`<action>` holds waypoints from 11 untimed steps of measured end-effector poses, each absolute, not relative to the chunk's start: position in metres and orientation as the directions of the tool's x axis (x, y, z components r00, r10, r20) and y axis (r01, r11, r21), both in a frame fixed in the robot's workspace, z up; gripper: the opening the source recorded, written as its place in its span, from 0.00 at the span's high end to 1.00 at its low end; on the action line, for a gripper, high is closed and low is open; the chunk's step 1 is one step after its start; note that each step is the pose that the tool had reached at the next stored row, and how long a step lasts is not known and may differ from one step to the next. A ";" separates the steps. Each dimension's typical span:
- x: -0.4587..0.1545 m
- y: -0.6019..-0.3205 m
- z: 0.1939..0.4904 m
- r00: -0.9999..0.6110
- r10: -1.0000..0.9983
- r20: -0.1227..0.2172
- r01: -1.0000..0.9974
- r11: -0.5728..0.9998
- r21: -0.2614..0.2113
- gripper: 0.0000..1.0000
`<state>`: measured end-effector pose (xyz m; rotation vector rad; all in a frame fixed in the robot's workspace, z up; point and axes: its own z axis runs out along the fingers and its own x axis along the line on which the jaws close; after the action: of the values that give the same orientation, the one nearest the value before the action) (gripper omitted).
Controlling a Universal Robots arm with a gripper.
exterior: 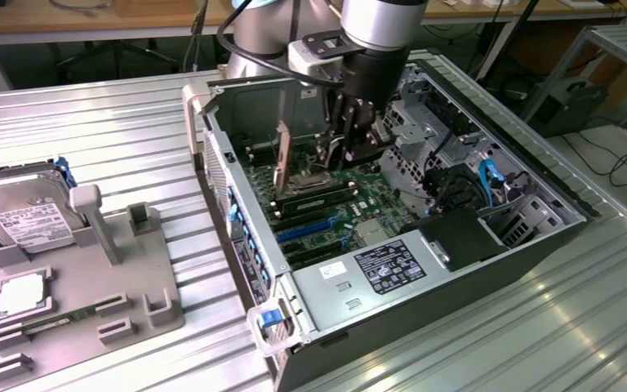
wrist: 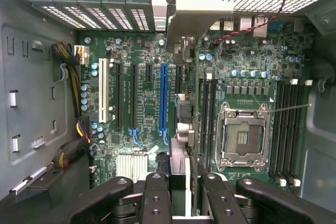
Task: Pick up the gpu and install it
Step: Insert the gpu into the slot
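Gripping the gpu (wrist: 181,129) edge-on, jaws partly closed over the motherboard (wrist: 247,72).

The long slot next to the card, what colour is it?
Blue slot, seen best in the wrist view.

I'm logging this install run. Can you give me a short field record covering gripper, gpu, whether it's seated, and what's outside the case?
gripper: shut on the gpu, inside the open computer case
gpu: edge-on, upright over the motherboard, beside the blue slot
seated: cannot tell
outside: hard drive in the grey holder
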<state>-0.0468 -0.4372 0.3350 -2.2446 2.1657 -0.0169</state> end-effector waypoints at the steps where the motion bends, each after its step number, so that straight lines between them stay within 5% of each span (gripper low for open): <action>1: -0.047 -0.437 0.334 0.036 -0.999 -0.008 -0.999 -0.036 -0.024 0.72; 11: -0.047 -0.437 0.331 0.036 -0.999 -0.009 -0.999 -0.036 -0.023 0.72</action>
<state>-0.0468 -0.4372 0.3310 -2.2444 2.1655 -0.0145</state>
